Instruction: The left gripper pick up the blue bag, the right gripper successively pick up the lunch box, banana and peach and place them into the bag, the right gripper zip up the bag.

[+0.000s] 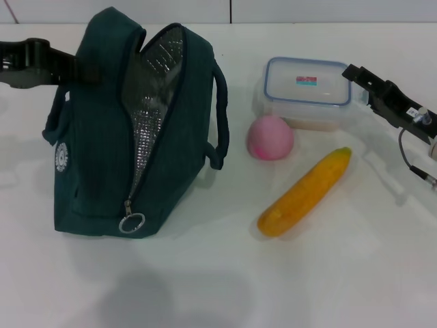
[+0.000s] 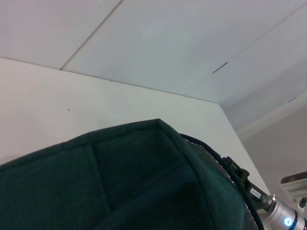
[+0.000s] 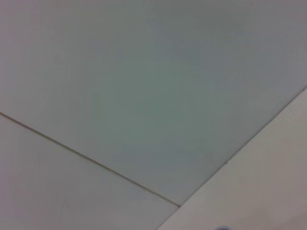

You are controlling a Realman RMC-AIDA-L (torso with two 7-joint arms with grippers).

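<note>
Now left gripper (image 1: 87,67) at blue bag (image 1: 102,150); right gripper (image 1: 355,74) beside lunch box (image 1: 307,92)

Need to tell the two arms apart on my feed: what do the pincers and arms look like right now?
Both look alike in the head view. The left pincer is a black, blocky claw on a black arm. The right pincer is also black and angular, with a small white label on its body and a thin dark cable looping below the wrist. No colour marking separates them.
</note>
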